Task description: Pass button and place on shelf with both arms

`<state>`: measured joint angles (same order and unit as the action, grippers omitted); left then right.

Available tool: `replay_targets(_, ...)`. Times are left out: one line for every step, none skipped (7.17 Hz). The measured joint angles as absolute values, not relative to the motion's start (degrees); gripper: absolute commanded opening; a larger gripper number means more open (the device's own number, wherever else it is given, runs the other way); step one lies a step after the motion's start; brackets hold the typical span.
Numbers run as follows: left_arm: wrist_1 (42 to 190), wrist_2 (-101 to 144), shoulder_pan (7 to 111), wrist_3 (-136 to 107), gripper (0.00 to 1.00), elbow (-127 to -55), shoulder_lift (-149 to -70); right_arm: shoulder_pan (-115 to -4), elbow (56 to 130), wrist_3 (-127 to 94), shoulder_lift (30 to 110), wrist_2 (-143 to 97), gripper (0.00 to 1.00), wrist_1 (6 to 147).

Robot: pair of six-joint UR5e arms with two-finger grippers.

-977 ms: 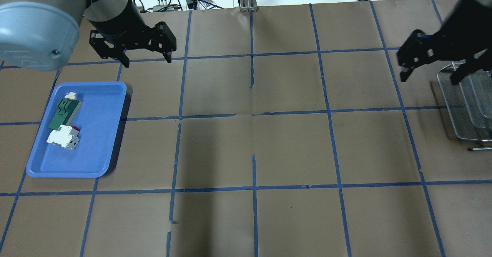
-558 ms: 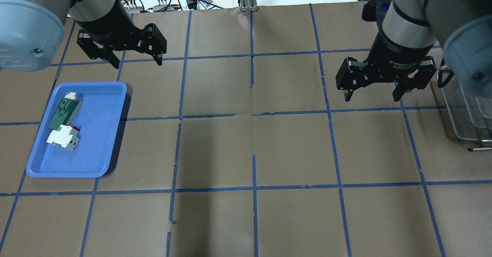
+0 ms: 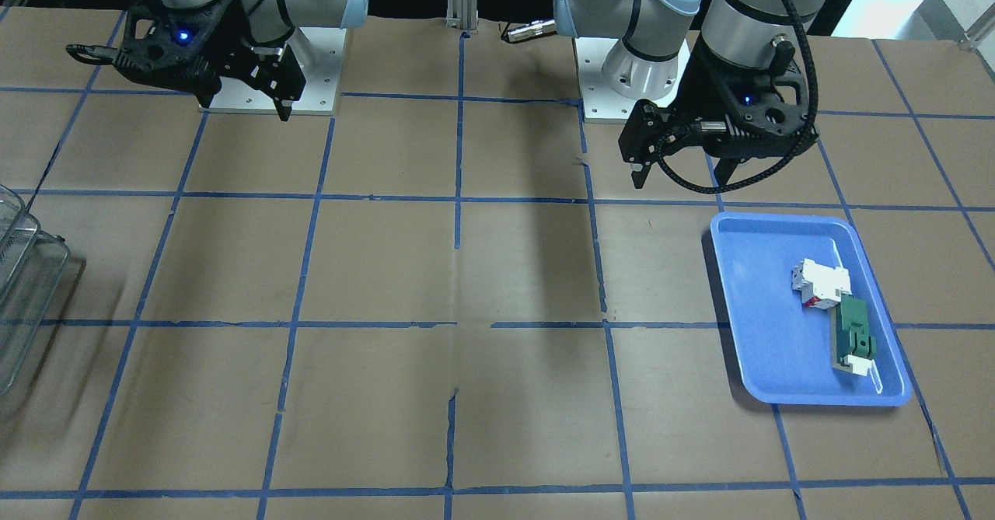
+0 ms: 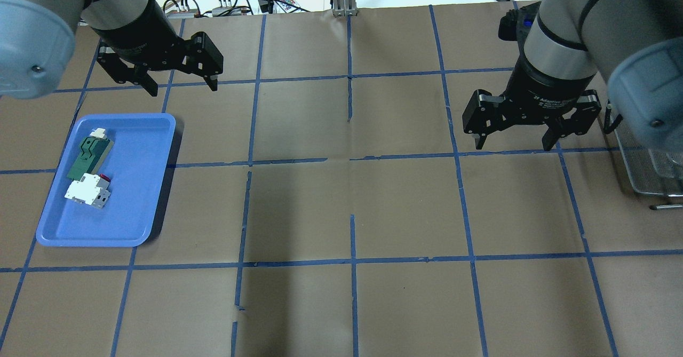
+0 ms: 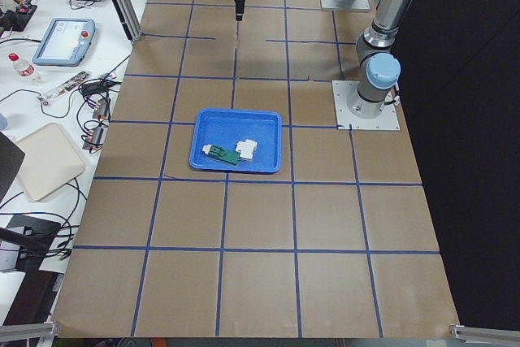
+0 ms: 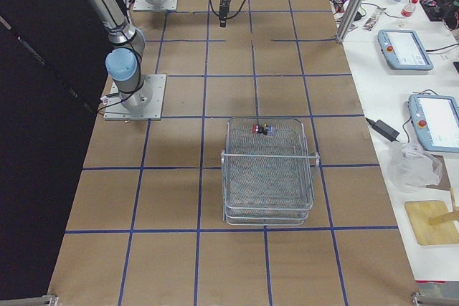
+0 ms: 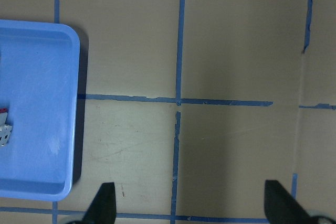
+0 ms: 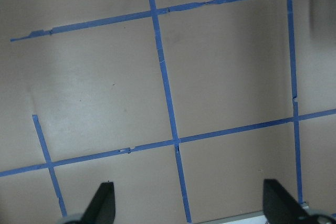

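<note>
In the front-facing view the left gripper [image 3: 679,172] hangs released near the robot's edge of the bench. It is just beside the blue tray [image 3: 758,310], which holds only the white block [image 3: 820,283] and the green part [image 3: 853,333]. The right gripper [image 3: 245,106] is also spread, with nothing in it. In the overhead view both stand wide apart above bare paper, and the shelf [image 4: 648,175] shows at the right end of the bench. The right-side view shows the button [image 6: 262,130] lying in the top tier of the shelf, at the end towards the bench middle. Both wrist views show only empty space between the fingers [image 7: 105,205]. So I judge the task as done, and only the retreat is left. Compared with one second ago, the right gripper has gone from above the shelf towards the middle, and the left gripper has moved slightly towards the left end.
</note>
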<state>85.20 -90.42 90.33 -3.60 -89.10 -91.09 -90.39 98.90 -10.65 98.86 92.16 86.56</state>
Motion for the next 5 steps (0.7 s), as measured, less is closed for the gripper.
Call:
replay_targets(85.06,-90.26,90.30,-3.60,1.00,-89.11,-91.11,-89.64,99.23,-11.24,99.49,92.08,1.00,86.46)
replay_targets(84.96,-90.18,90.28,-3.60,1.00,-89.12,-91.13,-89.42,99.95,-11.81,100.39,91.91,1.00,86.34)
replay_targets(84.88,-90.12,90.24,-3.60,1.00,-89.12,-91.17,-89.40,101.07,-12.29,101.41,91.61,1.00,86.49)
replay_targets(84.75,-90.06,90.21,-3.60,1.00,-89.12,-91.20,-89.39,102.02,-12.33,102.27,91.41,1.00,86.64)
replay_targets(84.63,-89.96,90.19,-3.60,1.00,-89.12,-91.25,-89.38,102.47,-12.33,102.76,91.30,1.00,86.73)
